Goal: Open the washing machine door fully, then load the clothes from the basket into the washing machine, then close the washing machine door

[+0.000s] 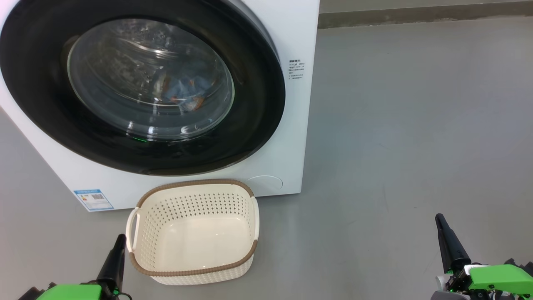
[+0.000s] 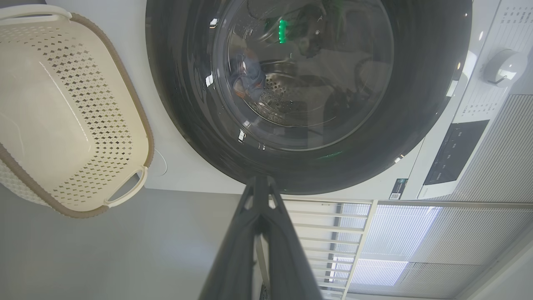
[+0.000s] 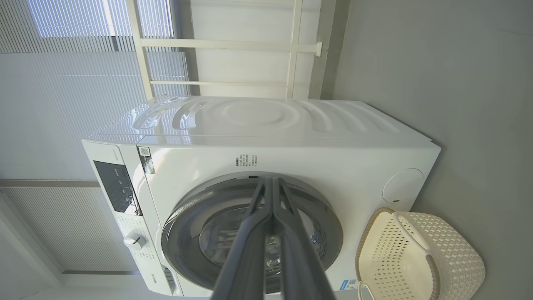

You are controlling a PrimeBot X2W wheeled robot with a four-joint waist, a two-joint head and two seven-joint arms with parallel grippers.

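One basket [image 1: 195, 183] beside left end effector [image 1: 120, 241]

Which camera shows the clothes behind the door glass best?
Head view: the clothes lie as a blue, orange-marked heap behind the glass of the washing machine door. The left wrist view shows them small and dim through reflections. In the right wrist view the right gripper crosses the glass, leaving at most a blue speck.

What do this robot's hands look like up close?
Each is a pincer, not a hand: the left gripper and right gripper have two long, dark grey, tapering fingers with cut-out slots near the tips, mounted on bright green housings with white and black fittings.
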